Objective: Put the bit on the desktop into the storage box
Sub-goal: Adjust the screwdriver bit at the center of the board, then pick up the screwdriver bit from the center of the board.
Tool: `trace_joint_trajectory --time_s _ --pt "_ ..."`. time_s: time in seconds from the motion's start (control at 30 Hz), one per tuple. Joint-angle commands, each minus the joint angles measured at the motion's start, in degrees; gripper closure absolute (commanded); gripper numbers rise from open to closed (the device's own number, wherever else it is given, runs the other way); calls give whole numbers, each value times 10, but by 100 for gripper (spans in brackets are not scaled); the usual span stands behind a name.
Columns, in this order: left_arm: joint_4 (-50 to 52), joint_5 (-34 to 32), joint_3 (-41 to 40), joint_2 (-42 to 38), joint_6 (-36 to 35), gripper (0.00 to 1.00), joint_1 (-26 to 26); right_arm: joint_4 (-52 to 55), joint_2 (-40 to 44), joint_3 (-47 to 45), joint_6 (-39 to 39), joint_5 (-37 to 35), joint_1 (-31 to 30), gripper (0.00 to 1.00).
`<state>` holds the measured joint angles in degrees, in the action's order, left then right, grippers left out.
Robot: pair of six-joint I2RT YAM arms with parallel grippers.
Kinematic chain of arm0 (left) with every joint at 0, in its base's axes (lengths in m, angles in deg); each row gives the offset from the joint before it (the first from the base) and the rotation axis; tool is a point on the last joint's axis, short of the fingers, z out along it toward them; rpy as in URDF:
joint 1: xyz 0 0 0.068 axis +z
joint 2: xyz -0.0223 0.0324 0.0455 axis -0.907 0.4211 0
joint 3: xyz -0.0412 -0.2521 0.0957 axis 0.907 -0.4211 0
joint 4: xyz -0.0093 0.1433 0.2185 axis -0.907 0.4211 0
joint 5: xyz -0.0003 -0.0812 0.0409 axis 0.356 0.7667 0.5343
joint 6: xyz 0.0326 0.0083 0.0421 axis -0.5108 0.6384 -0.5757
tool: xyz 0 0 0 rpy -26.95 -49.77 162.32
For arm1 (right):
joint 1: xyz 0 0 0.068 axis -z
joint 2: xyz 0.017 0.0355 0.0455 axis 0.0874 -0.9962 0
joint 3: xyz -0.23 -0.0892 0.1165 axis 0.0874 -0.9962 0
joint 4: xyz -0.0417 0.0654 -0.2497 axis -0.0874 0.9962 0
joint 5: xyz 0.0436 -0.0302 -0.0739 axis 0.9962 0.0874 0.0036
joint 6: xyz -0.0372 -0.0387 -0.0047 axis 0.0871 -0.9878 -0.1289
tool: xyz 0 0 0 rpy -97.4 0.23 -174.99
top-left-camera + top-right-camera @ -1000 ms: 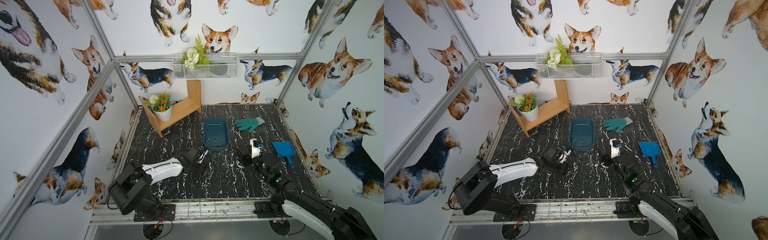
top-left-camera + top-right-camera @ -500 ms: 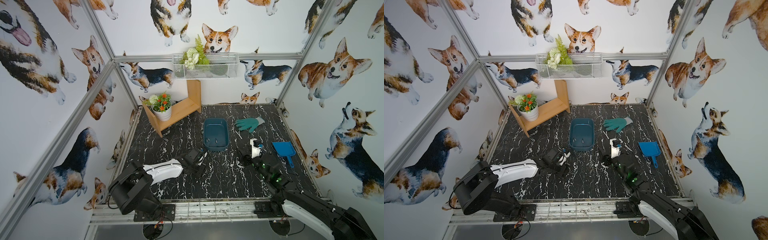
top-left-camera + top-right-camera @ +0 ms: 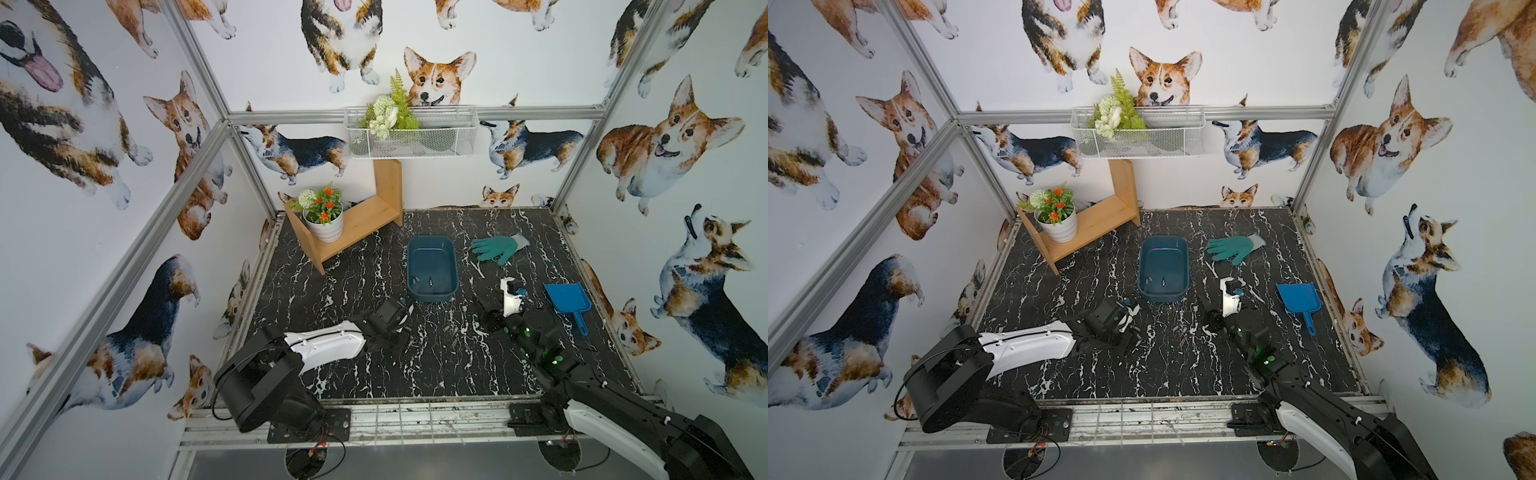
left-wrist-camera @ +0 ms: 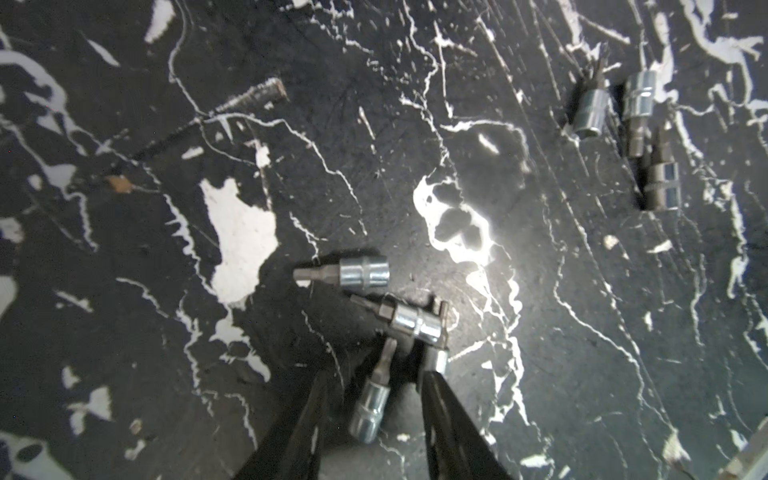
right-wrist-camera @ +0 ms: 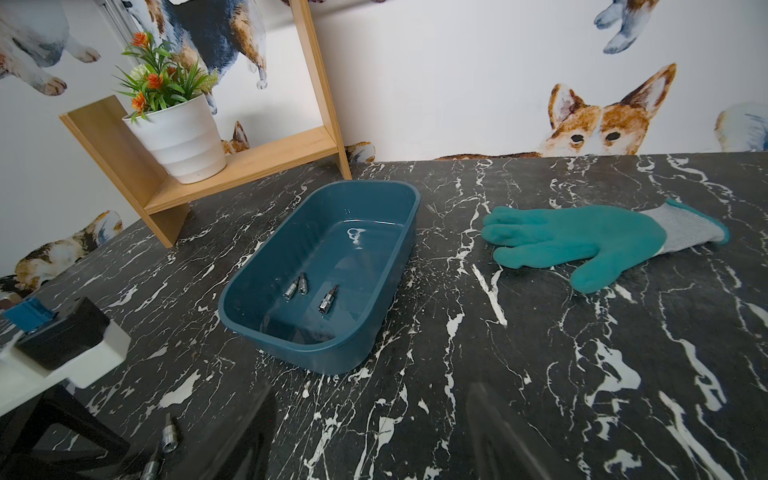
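1. The bit (image 4: 370, 409) lies on the desktop (image 4: 561, 332) right between the fingers of my left gripper (image 4: 376, 374), long axis along them, tip pointing away from the wrist.
2. Left jaws apart, gap either side of the bit, nothing grasped.
3. Left arm low, reaching forward, wrist pitched down; storage box (image 3: 432, 296) near, ahead of it.
4. Right gripper (image 5: 370, 388) spread, empty, farther from this bit.

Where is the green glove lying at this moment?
In both top views the green glove lies on the desktop, right of the storage box, beyond the blue scoop.
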<state>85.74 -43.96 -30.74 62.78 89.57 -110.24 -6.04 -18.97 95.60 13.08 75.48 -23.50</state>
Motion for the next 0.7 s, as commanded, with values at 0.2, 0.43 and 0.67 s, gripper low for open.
trace_joint_trajectory --time_s 0.2,0.43,0.67 --pt "36 -35 1 2 15 60 -14 -26 2 -1 1 -4 -1 22" --pt "48 -52 -2 0 30 62 -33 -26 1 -1 2 -4 -1 22" --pt "65 -84 5 11 44 66 -50 -26 2 -1 3 -4 -1 22"
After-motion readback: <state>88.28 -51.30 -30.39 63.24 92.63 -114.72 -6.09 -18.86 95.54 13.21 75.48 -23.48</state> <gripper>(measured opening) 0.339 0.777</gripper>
